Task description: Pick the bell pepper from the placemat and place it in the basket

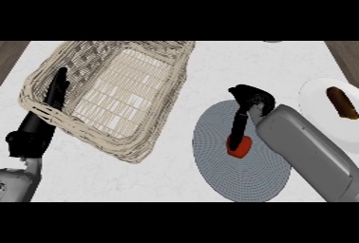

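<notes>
Wicker makes up the big basket (165,102), which sits toward the far left corner of the white marbled counter (165,182), set at a slant, with nothing to be seen inside it. To its right, well apart from it and closer to the counter's near edge, lies a round grey placemat (242,182). The red bell pepper (242,149) rests on this placemat, a little left of its middle, so it is not in the basket. The right hand (247,98) comes in over the far right part of the placemat on its grey forearm, and its fingers (240,124) stretch out straight toward the pepper. One fingertip lies against the pepper's top and hides part of it, while nothing curls round the pepper. The left hand (54,92) shows by the counter's left edge, fingers straight and pointing away, overlapping the basket's left rim and holding nothing. At the counter's right edge stands a white plate (313,97) with a brown piece of food (341,103) on it.
</notes>
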Available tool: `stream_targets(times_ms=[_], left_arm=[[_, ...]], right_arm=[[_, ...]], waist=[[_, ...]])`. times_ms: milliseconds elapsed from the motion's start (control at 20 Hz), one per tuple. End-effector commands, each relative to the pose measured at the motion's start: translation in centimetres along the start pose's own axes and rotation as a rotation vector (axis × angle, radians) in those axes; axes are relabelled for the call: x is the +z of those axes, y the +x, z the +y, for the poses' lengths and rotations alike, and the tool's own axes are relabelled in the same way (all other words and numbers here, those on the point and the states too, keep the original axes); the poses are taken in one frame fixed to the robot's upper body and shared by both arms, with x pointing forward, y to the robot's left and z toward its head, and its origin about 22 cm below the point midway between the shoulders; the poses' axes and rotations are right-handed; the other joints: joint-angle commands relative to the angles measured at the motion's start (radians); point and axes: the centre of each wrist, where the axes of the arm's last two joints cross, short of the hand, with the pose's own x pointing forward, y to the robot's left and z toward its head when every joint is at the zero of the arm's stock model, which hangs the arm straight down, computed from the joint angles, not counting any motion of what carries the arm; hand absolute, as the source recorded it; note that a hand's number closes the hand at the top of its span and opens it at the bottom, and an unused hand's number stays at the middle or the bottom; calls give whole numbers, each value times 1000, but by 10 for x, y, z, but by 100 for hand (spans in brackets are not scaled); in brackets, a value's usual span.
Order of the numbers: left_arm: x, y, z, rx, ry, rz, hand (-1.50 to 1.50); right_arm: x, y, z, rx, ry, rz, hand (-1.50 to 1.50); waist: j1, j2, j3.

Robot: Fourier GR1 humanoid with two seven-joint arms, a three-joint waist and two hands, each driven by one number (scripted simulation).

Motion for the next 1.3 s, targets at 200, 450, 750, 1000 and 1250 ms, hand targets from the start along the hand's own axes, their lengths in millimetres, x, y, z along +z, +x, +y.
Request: stream_targets(times_ms=[200,450,750,1000,1250], left_arm=[[1,1,9,-5,12,-17,0],[3,-3,-5,-12,2,-24,0],[3,-5,5,2,-12,-21,0],[-4,-3,16,-2,-4,-6,0],[4,-1,-6,-3,-8,-7,0]], right_arm=[[6,-10,30,5,-40,96,-150],[-1,-9,35,30,-54,102,-150],[-13,-9,46,-7,-55,104,-150],[-16,-25,62,-19,-39,114,-150],[-24,-38,63,-3,-17,126,-150]], waist=[[0,0,0],[3,2,0],[8,3,1],[2,3,1],[3,2,1]])
